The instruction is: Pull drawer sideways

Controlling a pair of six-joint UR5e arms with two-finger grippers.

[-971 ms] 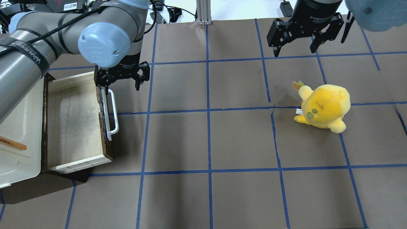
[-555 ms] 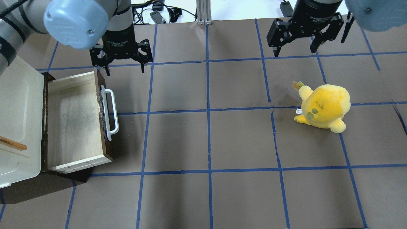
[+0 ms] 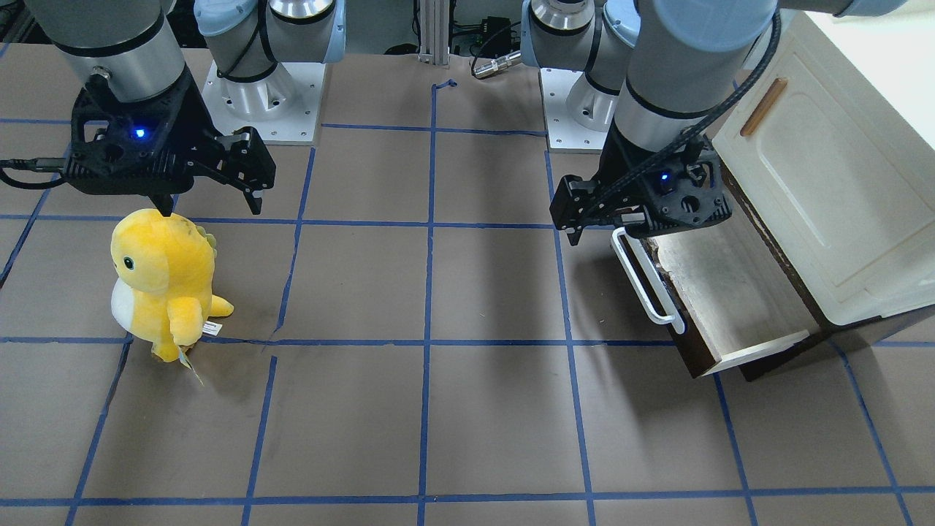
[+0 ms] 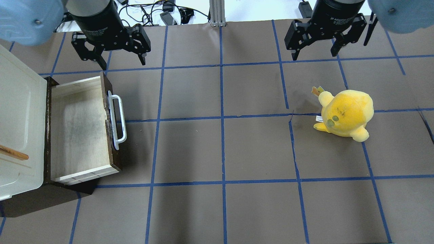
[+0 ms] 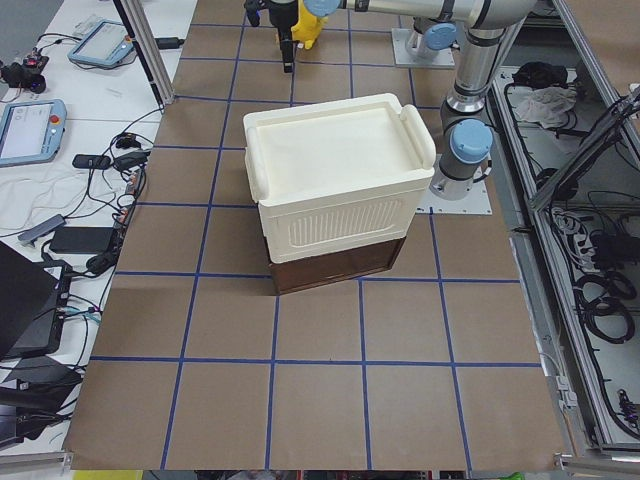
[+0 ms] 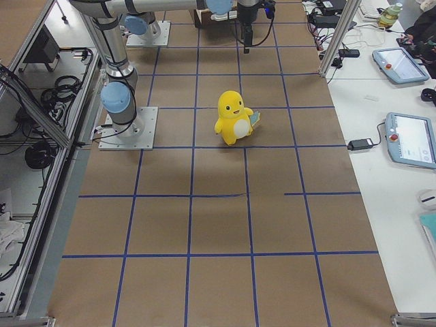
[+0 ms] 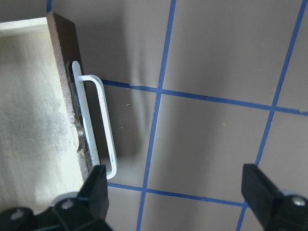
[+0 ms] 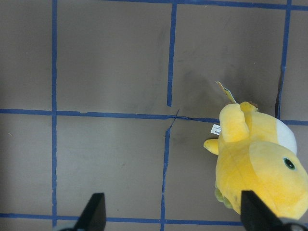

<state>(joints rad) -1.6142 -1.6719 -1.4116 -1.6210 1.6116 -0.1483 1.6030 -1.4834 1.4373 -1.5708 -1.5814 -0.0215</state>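
The drawer [image 4: 79, 128] has a dark brown front, a white bar handle [image 4: 118, 118] and a pale wood inside. It stands pulled out of the cream-white cabinet [image 4: 17, 118] at the table's left. My left gripper [image 4: 122, 65] is open and empty, raised above the table beyond the drawer's far corner, apart from the handle. The left wrist view shows the drawer [image 7: 33, 120] and handle [image 7: 101, 125] below the open left gripper [image 7: 178, 192]. In the front view the left gripper [image 3: 635, 230] hangs over the handle's [image 3: 646, 281] robot-side end. My right gripper [image 4: 314, 56] is open and empty.
A yellow plush toy [image 4: 346, 113] stands on the table's right side, below my right gripper [image 8: 173, 211] in its wrist view. The brown mat [image 4: 220, 152] carries a blue tape grid. The cabinet [image 3: 818, 168] sits on a dark base.
My left gripper has lifted off the handle's far end and moved back toward the robot base, staying open. The drawer and the right arm have not moved.
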